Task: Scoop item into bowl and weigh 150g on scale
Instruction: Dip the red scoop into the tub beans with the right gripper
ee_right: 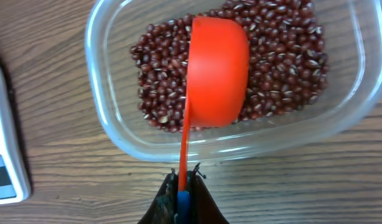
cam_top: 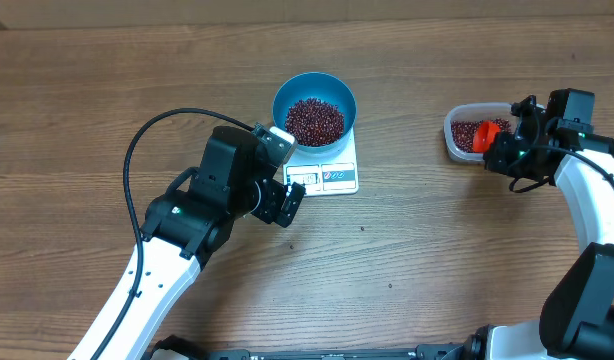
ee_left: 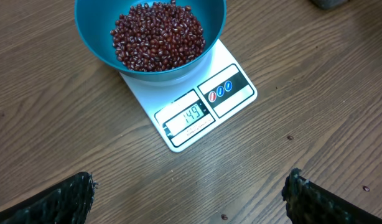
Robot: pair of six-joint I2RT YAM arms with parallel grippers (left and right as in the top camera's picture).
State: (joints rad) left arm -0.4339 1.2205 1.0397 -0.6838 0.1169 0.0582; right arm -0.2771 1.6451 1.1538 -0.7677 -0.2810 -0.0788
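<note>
- The left arm point(cam_top: 227, 175) is placed at the near left of the scale point(cam_top: 345, 155). Its jaws are spread wide and empty over bare tabletop point(cam_top: 87, 80), and its camera is turned towards the display.
- The bowl point(cam_top: 314, 84) is seated on the far part of the scale, and a heap of beans point(cam_top: 315, 120) lies inside it.
- The display point(ee_left: 190, 117) is read as 149, so the topping-up step is judged to be in hand and all but finished.
- A few dark specks point(ee_left: 289, 137) are seen on the tabletop near the scale. They may be spilled beans but are too small to tell.
- Well to the right, spare beans point(ee_right: 153, 93) are kept in a clear container point(cam_top: 450, 135).
- The right arm point(cam_top: 587, 190) is held at the container. Its jaws are clenched on the thin handle of an orange scoop point(ee_right: 216, 74), whose cup is turned on its side over the spare beans. Whether it touches them cannot be told.
- For the next move, only a few beans are thought to be needed. They would have to be carried left and tipped in gently, so that the target is not overshot.
- Nothing is seen on the tabletop between container and bowl, and the left arm is kept clear of that path.
</note>
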